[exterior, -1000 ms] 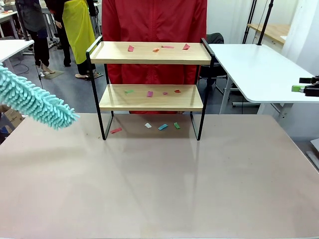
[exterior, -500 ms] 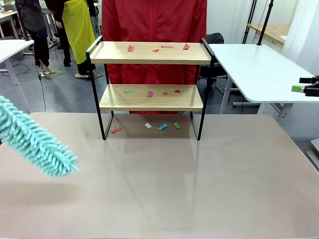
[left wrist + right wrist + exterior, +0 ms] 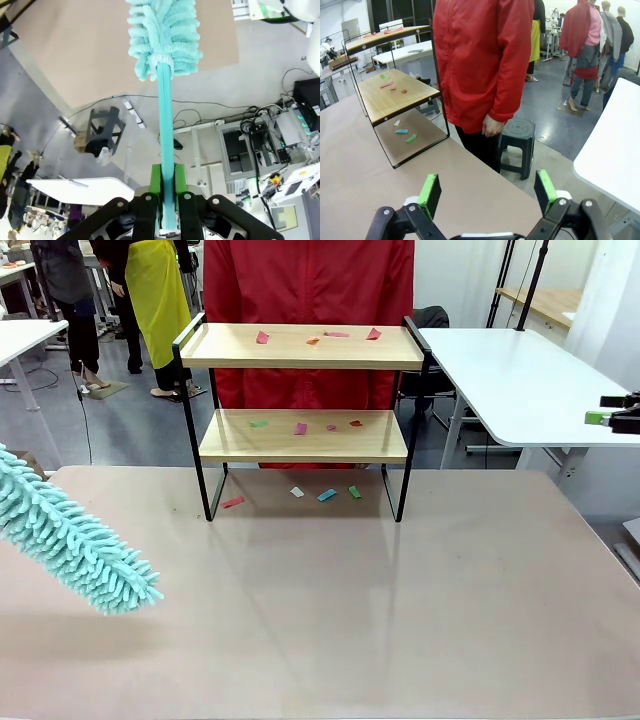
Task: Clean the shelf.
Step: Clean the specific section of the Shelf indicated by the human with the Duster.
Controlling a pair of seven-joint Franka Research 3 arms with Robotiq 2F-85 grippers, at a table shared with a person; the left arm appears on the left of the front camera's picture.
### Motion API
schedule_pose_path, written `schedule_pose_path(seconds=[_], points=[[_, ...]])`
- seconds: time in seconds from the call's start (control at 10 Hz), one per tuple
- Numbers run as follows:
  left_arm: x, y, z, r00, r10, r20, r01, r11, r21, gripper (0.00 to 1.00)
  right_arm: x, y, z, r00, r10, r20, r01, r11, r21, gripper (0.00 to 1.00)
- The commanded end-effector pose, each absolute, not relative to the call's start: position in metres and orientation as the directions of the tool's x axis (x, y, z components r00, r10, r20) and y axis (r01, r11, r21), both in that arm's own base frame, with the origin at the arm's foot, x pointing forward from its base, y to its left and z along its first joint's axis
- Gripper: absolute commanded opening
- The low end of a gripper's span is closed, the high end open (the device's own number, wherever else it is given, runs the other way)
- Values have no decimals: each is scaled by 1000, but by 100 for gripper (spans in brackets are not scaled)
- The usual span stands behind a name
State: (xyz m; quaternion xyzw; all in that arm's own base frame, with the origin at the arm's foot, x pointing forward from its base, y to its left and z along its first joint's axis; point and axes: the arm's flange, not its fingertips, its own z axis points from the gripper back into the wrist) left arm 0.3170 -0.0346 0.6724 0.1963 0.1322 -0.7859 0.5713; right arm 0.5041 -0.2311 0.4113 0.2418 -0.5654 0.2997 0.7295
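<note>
Since likely light and tippy, brush the shelf (image 3: 290,445) at the bench's (image 3: 400,590) far middle softly; steady only by its frame (image 3: 193,440). Note left hand (image 3: 167,185) clamped on duster handle (image 3: 166,125), right hand (image 3: 487,192) spread apart, empty.

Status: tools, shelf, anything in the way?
Left tool shut on teal fluffy duster. Right tool open, empty. Two-tier wooden shelf with black frame carries coloured scraps. Nothing between duster and shelf; person in red jacket behind it.
</note>
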Motion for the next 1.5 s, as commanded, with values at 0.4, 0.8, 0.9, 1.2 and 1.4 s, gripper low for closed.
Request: schedule_pose_path(seconds=[0.4, 0.8, 0.9, 1.2, 1.4], points=[[314, -33, 677, -277, -835, -475, 944, -328, 26, 13, 505, -227, 415, 197, 159, 967, -698, 716, 25, 100], [314, -33, 677, -277, -835, -475, 944, -328, 26, 13, 505, -227, 415, 197, 159, 967, -698, 716, 25, 100], [314, -33, 677, -277, -835, -475, 944, -328, 26, 13, 505, -227, 415, 197, 159, 967, -698, 716, 25, 100], [314, -33, 677, -277, -835, -475, 944, -328, 26, 13, 505, -227, 415, 197, 159, 967, -698, 716, 25, 100], [314, -33, 677, -277, -835, -475, 944, -328, 26, 13, 505, -227, 415, 197, 159, 967, -698, 716, 25, 100]])
